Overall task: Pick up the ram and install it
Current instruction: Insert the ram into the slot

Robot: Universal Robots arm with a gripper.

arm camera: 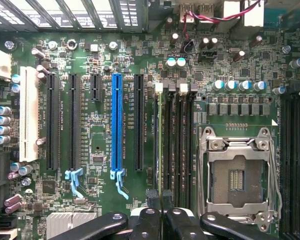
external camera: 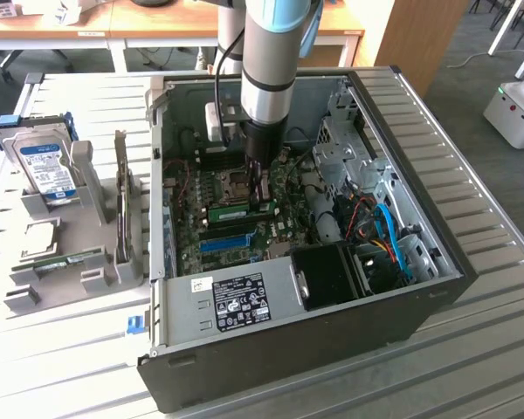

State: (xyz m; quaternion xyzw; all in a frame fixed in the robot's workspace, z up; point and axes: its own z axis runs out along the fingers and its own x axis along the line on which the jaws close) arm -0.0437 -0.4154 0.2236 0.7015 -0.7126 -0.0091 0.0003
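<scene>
We see the arm pointing straight down into the open PC case on the table, with the gripper low over the mobo. Wrist view shows more: fingers pressed nearly together, pinching the ram, which stands edge-on at the DIMM slots between blue PCIe slot & CPU socket. Its long axis is parallel w/ that slot; in ext. view it runs left-right.

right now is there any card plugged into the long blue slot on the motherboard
No, the blue slot stands bare along its whole length in the wrist view, with nothing seated in it.
</scene>
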